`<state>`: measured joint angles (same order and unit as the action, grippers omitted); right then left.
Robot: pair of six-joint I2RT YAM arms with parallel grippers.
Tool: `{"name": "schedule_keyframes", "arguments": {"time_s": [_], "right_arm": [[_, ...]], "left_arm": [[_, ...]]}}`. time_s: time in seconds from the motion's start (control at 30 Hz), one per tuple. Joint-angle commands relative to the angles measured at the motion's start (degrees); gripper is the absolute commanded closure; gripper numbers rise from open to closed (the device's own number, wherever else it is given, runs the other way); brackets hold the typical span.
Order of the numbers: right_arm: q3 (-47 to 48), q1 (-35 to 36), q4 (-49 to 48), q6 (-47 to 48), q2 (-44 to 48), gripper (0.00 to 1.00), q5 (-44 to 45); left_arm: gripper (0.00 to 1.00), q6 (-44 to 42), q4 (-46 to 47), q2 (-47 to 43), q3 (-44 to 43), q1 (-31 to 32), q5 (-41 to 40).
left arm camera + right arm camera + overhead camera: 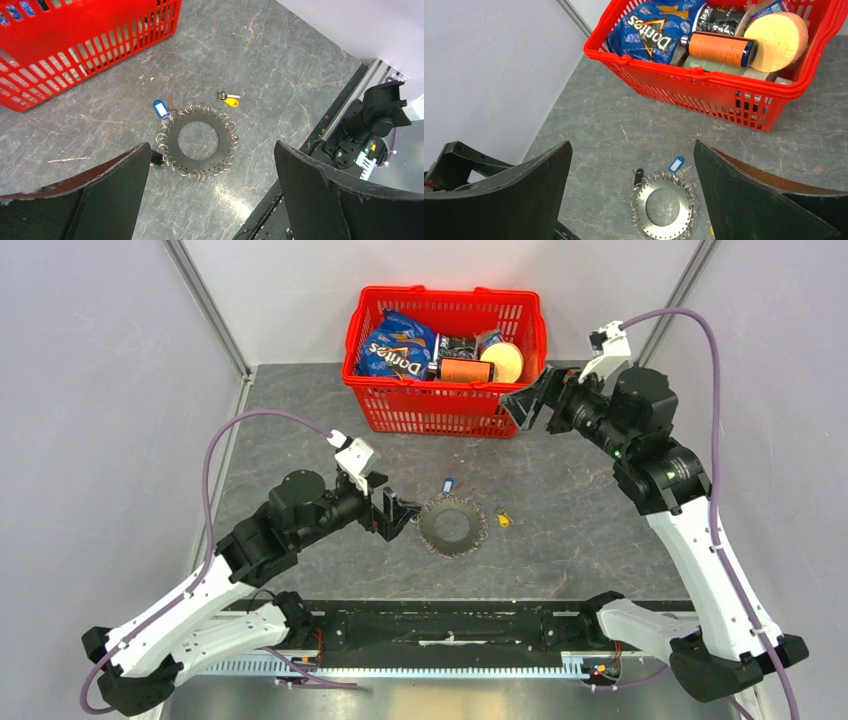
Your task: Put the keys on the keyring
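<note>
The keyring (452,526) is a flat dark disc with a hollow centre, fringed with small wire rings, lying mid-table. A blue-tagged key (447,483) lies just beyond its far edge, and a yellow-headed key (502,519) lies at its right. My left gripper (395,512) hovers at the ring's left edge, open and empty. In the left wrist view the keyring (198,141), blue key (160,108) and yellow key (231,101) show between the spread fingers. My right gripper (525,405) hangs open by the basket's right front corner, looking down on the keyring (664,206) and blue key (676,164).
A red basket (445,390) with a chip bag, an orange can and a yellow sponge stands at the back centre. A small black tag (638,176) lies against the ring's left side. Walls close the table's left and right sides; the arms' base rail runs along the near edge.
</note>
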<state>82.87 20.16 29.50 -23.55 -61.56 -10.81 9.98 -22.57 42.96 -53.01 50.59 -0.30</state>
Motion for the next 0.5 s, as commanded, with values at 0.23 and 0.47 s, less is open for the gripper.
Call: {"name": "schedule_keyframes", "arguments": {"time_s": [0.23, 0.47], "right_arm": [[-5.0, 5.2, -16.6, -17.2, -1.3, 0.01, -15.1], [-9.0, 9.0, -40.9, -38.6, -5.8, 0.01, -24.2]], "left_arm": [[0.02, 7.5, 12.2, 1.3, 0.6, -0.3, 6.7], [0.01, 21.1, 30.4, 7.8, 3.0, -0.2, 2.0]]}}
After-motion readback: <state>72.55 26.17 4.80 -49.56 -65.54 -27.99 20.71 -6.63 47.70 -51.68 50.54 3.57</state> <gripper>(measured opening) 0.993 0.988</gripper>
